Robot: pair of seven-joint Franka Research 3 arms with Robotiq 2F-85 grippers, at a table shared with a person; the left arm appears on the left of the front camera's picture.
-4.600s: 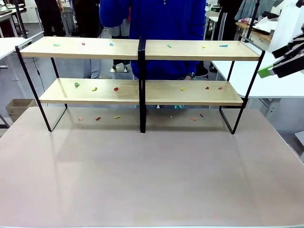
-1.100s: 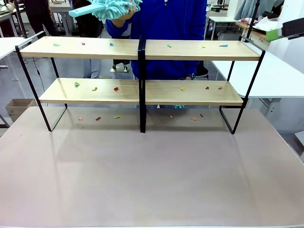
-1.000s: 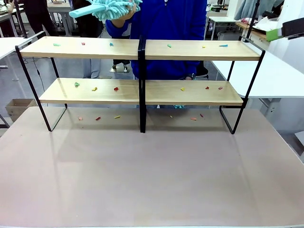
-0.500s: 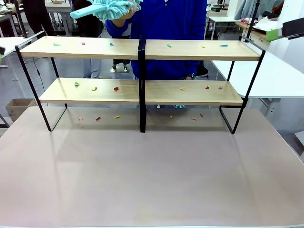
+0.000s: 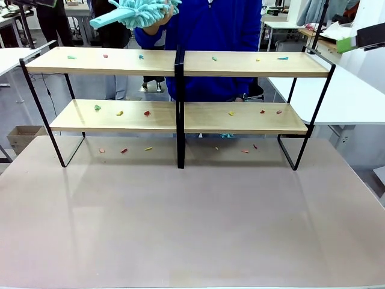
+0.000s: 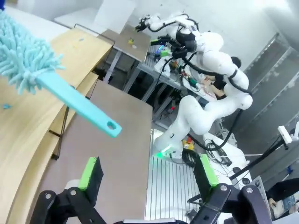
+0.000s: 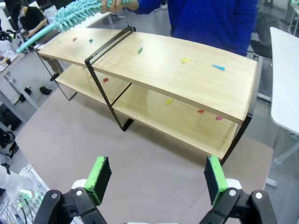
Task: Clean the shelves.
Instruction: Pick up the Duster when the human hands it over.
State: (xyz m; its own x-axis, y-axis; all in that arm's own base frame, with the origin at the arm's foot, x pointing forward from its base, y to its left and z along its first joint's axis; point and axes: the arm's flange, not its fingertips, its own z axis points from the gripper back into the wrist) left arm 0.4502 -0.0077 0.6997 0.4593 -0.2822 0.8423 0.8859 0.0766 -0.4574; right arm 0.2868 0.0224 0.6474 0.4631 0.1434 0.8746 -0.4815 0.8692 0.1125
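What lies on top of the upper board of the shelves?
Small coloured scraps lie spread along the upper board. The central black upright covers a narrow strip of it in the middle.

Above the shelves (image 5: 120, 60), the duster (image 5: 135, 11) has its fluffy head clipped by the top edge. The person (image 5: 210, 36) behind the shelves is cut off up there too, legs partly hidden by them. Coloured bits (image 5: 120, 112) on the shelves: too small to identify.
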